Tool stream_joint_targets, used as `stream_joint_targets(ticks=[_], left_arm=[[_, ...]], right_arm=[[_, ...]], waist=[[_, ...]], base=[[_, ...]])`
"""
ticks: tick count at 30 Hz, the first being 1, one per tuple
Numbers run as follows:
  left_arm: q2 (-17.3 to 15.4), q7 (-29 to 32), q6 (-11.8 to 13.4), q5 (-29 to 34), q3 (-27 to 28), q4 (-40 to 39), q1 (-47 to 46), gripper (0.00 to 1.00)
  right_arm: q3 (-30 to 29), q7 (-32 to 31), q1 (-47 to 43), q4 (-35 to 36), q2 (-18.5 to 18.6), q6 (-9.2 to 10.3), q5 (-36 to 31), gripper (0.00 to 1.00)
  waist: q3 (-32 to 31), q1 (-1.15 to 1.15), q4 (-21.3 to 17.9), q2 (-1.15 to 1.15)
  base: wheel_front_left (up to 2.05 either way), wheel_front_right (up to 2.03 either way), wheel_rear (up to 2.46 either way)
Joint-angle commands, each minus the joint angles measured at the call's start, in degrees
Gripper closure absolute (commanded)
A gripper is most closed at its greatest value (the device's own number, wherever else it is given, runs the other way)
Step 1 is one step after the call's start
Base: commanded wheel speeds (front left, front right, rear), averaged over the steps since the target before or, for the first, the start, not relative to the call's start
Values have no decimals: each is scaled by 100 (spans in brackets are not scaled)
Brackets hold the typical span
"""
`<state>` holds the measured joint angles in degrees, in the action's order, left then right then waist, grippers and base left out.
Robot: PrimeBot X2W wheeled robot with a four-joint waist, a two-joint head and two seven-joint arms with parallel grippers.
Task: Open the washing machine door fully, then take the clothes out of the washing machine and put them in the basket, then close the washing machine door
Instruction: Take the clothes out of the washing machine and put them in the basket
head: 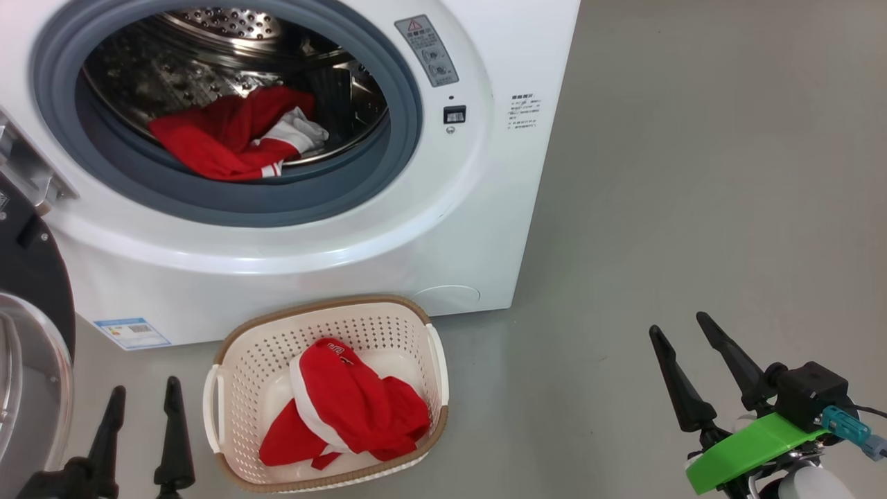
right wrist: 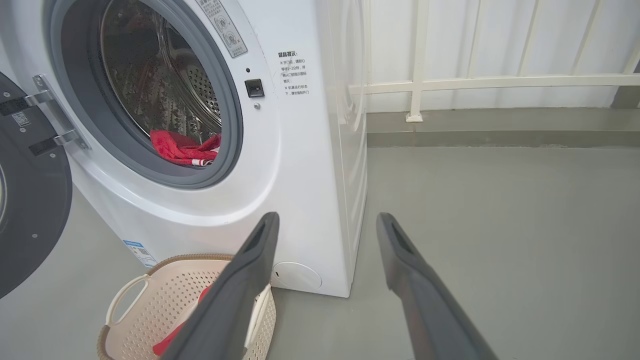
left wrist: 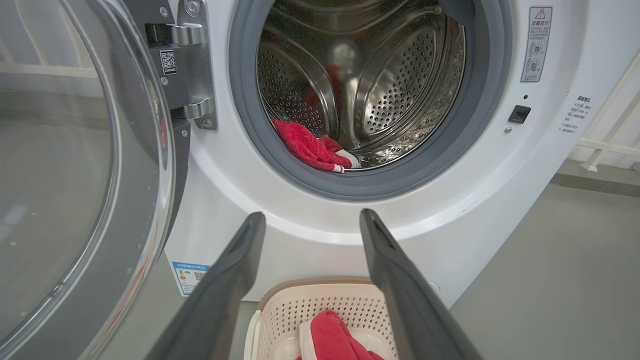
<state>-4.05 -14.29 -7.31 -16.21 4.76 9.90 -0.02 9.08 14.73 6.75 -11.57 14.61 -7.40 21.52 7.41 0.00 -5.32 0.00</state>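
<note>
The white washing machine [head: 443, 229] stands with its door [head: 28, 360] swung wide open to the left, glass bowl facing out [left wrist: 55, 165]. Red clothes [head: 229, 135] with white trim lie at the front of the steel drum [left wrist: 312, 147]. More red clothes [head: 346, 409] fill the cream basket [head: 242, 360] on the floor below the opening. My left gripper [head: 142, 391] is open and empty, low at the basket's left. Out to the right over bare floor, my right gripper [head: 682, 326] is likewise open and empty.
Grey floor [head: 693, 173] stretches to the machine's right. A white railing [right wrist: 450, 82] runs along the wall behind. The open door's hinge [left wrist: 192, 65] sits on the machine's left side, close to my left arm.
</note>
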Motion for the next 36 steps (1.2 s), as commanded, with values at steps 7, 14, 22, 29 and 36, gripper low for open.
stream_joint_targets(ticks=[7, 14, 22, 29, 36], left_arm=[[-123, -71, -17, 17, -131, 93, -533, 0], [-372, 164, -17, 36, -588, 655, -1728, 0], [-626, 867, -17, 143, -1001, 1611, -3438, 0], [-818, 1704, -17, 403, -1402, 2591, -4890, 0], [-861, 2269, -18, 697, -1842, 3553, -6135, 0]], right_arm=[[56, 27, -7, 180, 52, -9, 41, 0], [91, 27, 230, 234, -45, -9, -12, 0], [161, 27, 617, 265, -189, -9, -103, 0], [245, 27, 905, 319, -289, -9, -177, 0], [355, 27, 1191, 342, -394, -9, -219, 0]], waist=[[124, 0, 52, 0], [574, 0, 50, 0], [1147, 0, -15, 0], [1536, 0, -48, 0], [1893, 0, -135, 0]], base=[[0, 0, 0], [0, 0, 0], [0, 0, 0], [0, 0, 0], [0, 0, 0]])
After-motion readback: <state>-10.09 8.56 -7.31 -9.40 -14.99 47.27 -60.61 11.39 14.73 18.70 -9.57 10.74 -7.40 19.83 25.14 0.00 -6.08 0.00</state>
